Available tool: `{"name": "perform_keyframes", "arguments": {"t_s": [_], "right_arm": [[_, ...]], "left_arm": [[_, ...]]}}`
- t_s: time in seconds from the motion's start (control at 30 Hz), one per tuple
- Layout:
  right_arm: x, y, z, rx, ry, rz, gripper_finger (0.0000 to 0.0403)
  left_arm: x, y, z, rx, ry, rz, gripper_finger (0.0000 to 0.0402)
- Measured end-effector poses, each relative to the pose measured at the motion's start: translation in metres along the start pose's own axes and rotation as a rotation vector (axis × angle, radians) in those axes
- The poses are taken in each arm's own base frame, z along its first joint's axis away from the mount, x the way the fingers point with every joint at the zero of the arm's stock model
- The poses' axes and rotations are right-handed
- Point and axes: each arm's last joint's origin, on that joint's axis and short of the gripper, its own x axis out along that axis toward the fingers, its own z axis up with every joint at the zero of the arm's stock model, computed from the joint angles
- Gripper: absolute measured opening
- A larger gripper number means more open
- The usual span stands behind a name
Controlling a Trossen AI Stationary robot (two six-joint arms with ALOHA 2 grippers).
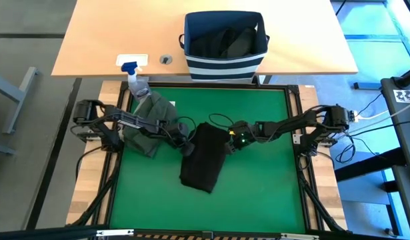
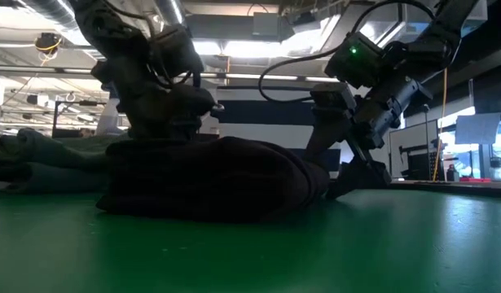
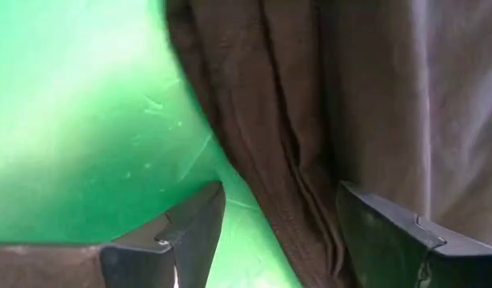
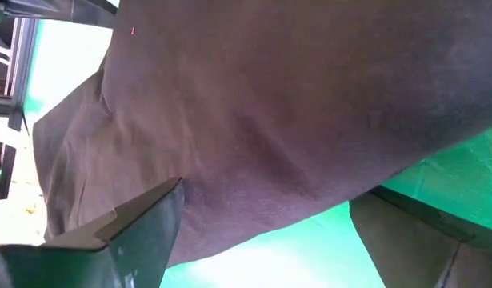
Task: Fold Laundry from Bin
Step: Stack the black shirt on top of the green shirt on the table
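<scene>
A black garment (image 1: pixel 203 157) lies folded in a long heap in the middle of the green mat (image 1: pixel 258 193). My left gripper (image 1: pixel 189 144) stands open at the heap's left edge (image 3: pixel 270 160), one finger over the mat and the other over the cloth. My right gripper (image 1: pixel 229 140) stands open at the heap's right edge (image 4: pixel 254 216), slanting down, with the cloth's edge between its fingers. An olive green garment (image 1: pixel 149 124) lies bunched on the mat's left side under my left arm. The navy striped bin (image 1: pixel 225 44) stands beyond the mat with dark laundry inside. My left gripper straddles the black garment's left folded edge (image 3: pixel 306 216) with open fingers, slanting down from the table's left. I cannot tell whether they touch the cloth. My right gripper straddles the right edge (image 4: pixel 230 160) from the table's right. I cannot tell whether it touches.
A clear spray bottle with a blue nozzle (image 1: pixel 134 75) stands at the mat's far left corner. The mat's raised frame (image 1: pixel 295 120) runs around it. Bare green mat (image 2: pixel 380 244) lies on the near side and to the right of the heap.
</scene>
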Motion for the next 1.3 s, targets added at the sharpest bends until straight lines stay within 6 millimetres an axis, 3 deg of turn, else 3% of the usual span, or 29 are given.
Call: {"name": "perform_keyframes", "arguments": {"t_s": [0.43, 0.7, 0.93, 1.07, 1.3], "right_arm": [[0.0, 0.0, -0.001, -0.031, 0.021, 0.014, 0.035], [0.0, 0.0, -0.001, -0.037, 0.032, 0.021, 0.035], [0.0, 0.0, -0.001, -0.043, 0.035, 0.023, 0.035], [0.0, 0.001, -0.001, -0.047, 0.026, 0.033, 0.035], [0.002, 0.001, 0.0, -0.032, 0.02, 0.05, 0.035]], "left_arm": [[-0.002, 0.002, 0.012, 0.21, 0.086, -0.174, 0.0233], [0.001, 0.02, 0.015, 0.195, 0.167, -0.35, 0.0232], [0.005, 0.032, 0.008, 0.111, 0.139, -0.378, 0.0232], [0.007, 0.026, 0.006, 0.091, 0.073, -0.341, 0.0232], [0.004, 0.009, 0.006, 0.084, -0.021, -0.429, 0.0232]]}}
